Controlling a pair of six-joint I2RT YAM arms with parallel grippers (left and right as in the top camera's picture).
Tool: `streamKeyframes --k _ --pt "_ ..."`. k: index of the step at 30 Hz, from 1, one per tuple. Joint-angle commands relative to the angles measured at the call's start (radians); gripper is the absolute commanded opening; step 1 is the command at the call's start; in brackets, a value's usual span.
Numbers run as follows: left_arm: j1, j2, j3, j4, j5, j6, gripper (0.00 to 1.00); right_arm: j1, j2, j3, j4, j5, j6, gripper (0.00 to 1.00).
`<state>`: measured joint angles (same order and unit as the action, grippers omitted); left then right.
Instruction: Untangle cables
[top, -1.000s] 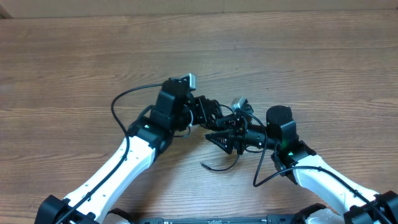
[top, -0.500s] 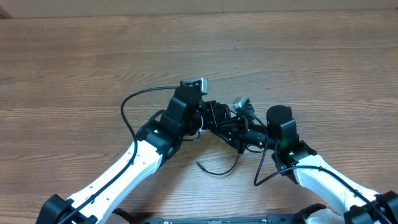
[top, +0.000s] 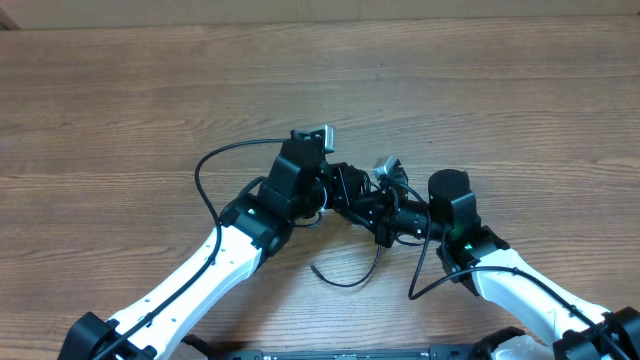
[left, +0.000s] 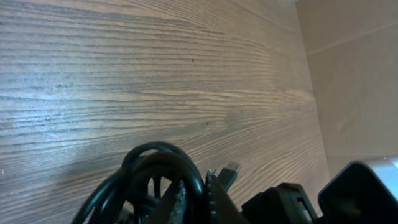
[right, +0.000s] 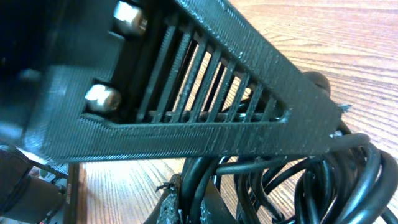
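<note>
The cables (top: 360, 203) are a small black knot hanging between my two grippers at mid-table. A silvery plug (top: 385, 168) sticks out behind the knot, and one loose tail (top: 345, 280) curls on the wood in front. My left gripper (top: 345, 190) comes in from the left, shut on a looped strand (left: 198, 183) between its worn pads (left: 177, 202), with a plug end (left: 229, 172) just beyond. My right gripper (top: 383, 222) meets the knot from the right, shut. The left gripper's latticed finger (right: 205, 93) lies over several strands (right: 292, 180); both fingertips of the right one show.
The brown wooden table (top: 150, 90) extends all around the knot. A thicker black wire (top: 203, 175) fixed to the left arm loops out to the left. Another wire (top: 420, 275) hangs off the right arm. A pale wall edge (left: 354, 74) shows beyond the table.
The right gripper has closed on the knot. The left arm moved right and toward it, then held. The loose tail on the table has slid slightly.
</note>
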<state>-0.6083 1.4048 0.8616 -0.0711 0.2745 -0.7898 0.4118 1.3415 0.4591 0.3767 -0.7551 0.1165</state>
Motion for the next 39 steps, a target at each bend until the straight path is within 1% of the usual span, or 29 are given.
streamKeyframes --k 1,2,4,5,8,11,12,15,17,28,39 --pt "0.017 -0.012 0.011 0.001 0.003 0.101 0.21 0.005 -0.004 0.007 -0.009 0.019 0.069 0.04" --pt "0.025 -0.012 0.011 -0.016 0.003 0.135 0.31 0.005 -0.004 0.007 -0.009 0.034 0.069 0.04" --pt "0.045 -0.012 0.011 -0.049 0.003 0.19 0.47 0.002 -0.004 0.007 -0.008 0.08 0.069 0.04" --pt "0.058 -0.012 0.011 -0.069 0.003 0.196 0.53 -0.002 -0.004 0.007 -0.008 0.101 0.069 0.04" --pt "0.1 -0.012 0.011 -0.116 0.006 0.196 0.6 -0.017 -0.004 0.007 -0.008 0.111 0.069 0.04" --pt "0.142 -0.012 0.011 -0.155 0.007 0.196 0.62 -0.037 -0.004 0.007 -0.008 0.11 0.069 0.04" --pt "0.153 -0.012 0.011 -0.166 0.007 0.196 0.62 -0.043 -0.004 0.007 -0.007 0.108 0.069 0.04" --pt "0.171 -0.012 0.011 -0.177 0.031 0.215 0.56 -0.053 -0.004 0.007 0.005 0.094 0.069 0.04" --pt "0.172 -0.012 0.011 -0.18 0.049 0.238 0.54 -0.054 -0.004 0.007 0.019 0.088 0.069 0.04" --pt "0.168 -0.012 0.011 -0.19 0.146 0.245 0.56 -0.054 -0.004 0.007 0.075 0.026 0.069 0.04" --pt "0.168 -0.012 0.011 -0.182 0.222 0.244 0.52 -0.054 -0.004 0.007 0.084 -0.022 0.069 0.04"
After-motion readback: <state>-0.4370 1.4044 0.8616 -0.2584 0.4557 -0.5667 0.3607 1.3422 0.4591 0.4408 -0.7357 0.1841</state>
